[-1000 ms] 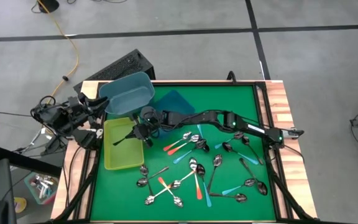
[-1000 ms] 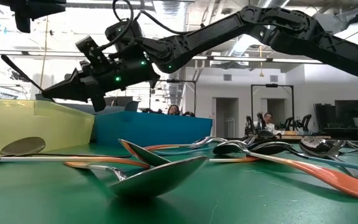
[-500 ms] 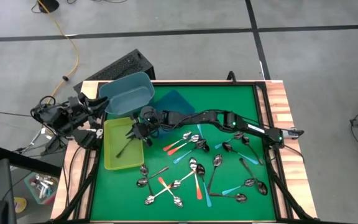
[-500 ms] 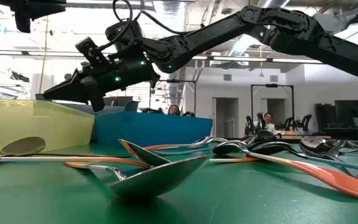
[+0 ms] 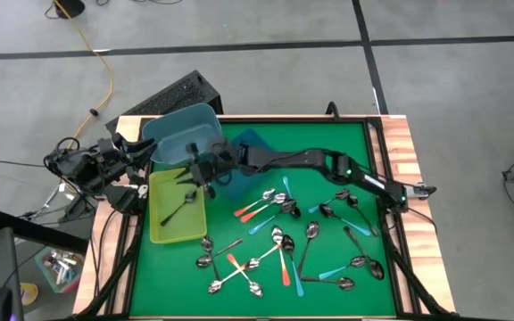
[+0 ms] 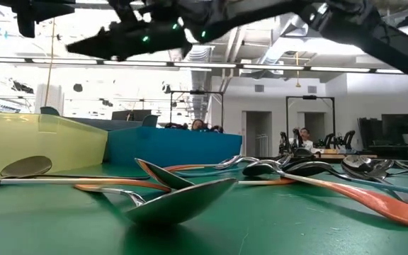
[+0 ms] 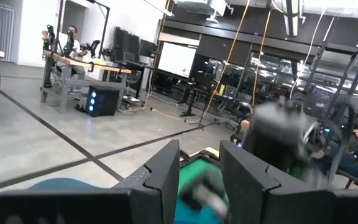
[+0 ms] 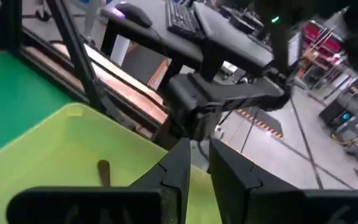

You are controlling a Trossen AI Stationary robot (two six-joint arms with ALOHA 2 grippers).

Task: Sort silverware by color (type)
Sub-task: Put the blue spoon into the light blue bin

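In the high view, the right arm is seen stretched long and low from the table's right edge across the green mat (image 5: 328, 143) toward the bins, its right gripper (image 5: 193, 172) held over the seam between the yellow-green bin (image 5: 156, 234) and the teal bin (image 5: 205, 120). One dark-handled spoon (image 5: 178, 207) lies inside the yellow-green bin, clear of the fingers. The remaining silverware (image 5: 284, 236) is scattered on the mat, orange-red, teal-blue and plain metal handles mixed, some crossing each other. The left arm is folded off the table's left edge, and the left gripper (image 5: 135, 149) is parked beside the teal bin.

In the low view, the right arm is seen passing along the upper edge, blurred, high above the bins. A spoon bowl (image 6: 25, 166) shows before the yellow-green bin's wall, and a heap of spoons lies on the mat in front.

In the left wrist view, the left gripper's fingers (image 7: 163, 174) are seen parted by a moderate gap, nothing between them.

In the right wrist view, the right gripper's fingers (image 8: 179, 165) are seen slightly apart and empty above the yellow-green bin, with the dark spoon handle (image 8: 104, 171) lying below them.
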